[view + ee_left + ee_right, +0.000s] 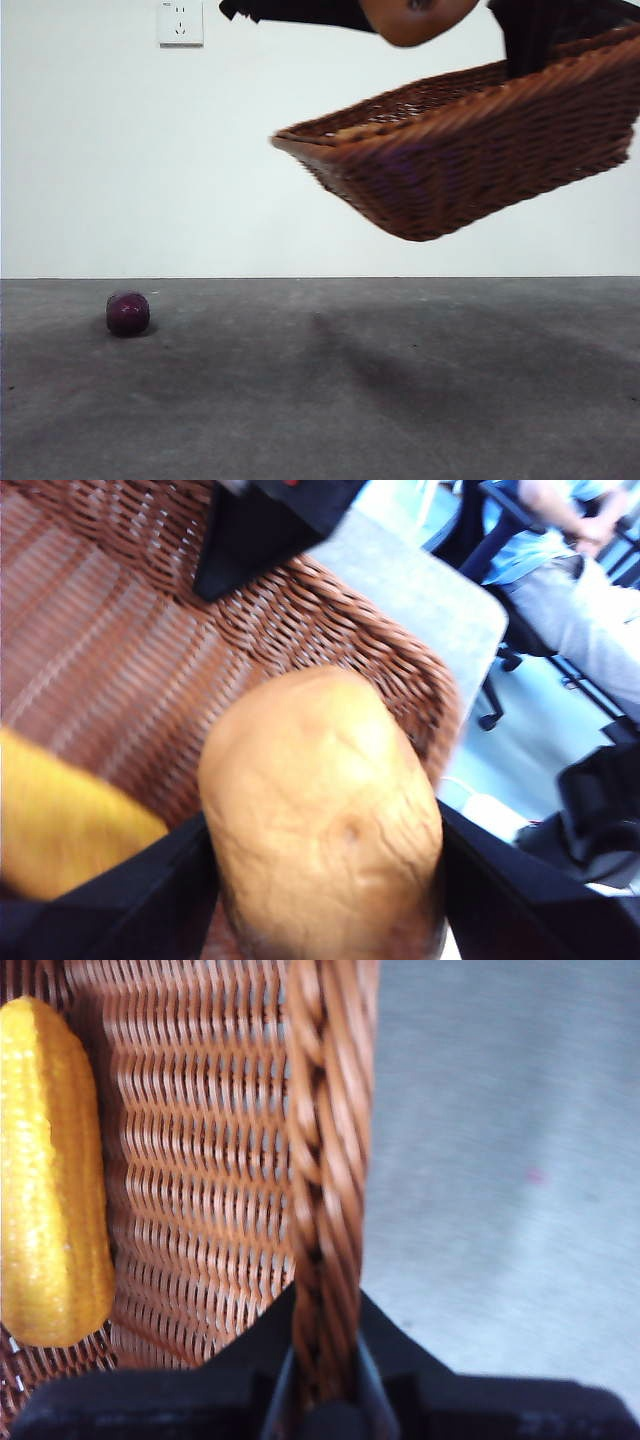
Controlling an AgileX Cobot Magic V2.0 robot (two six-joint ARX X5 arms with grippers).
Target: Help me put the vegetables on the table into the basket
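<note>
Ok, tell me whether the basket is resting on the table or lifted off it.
Lifted and tilted. The basket hangs clear above the table, its shadow below, with the right gripper clamped on its braided rim.

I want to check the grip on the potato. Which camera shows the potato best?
The left wrist view: the potato fills it, clamped between the left gripper jaws above the basket. The front view shows only its underside at the top edge; the right wrist view misses it.

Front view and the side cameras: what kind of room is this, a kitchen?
Probably not a kitchen; more likely a lab or office. A bare white wall with a socket, a plain grey table, and a seated person on a wheeled chair suggest it.
</note>
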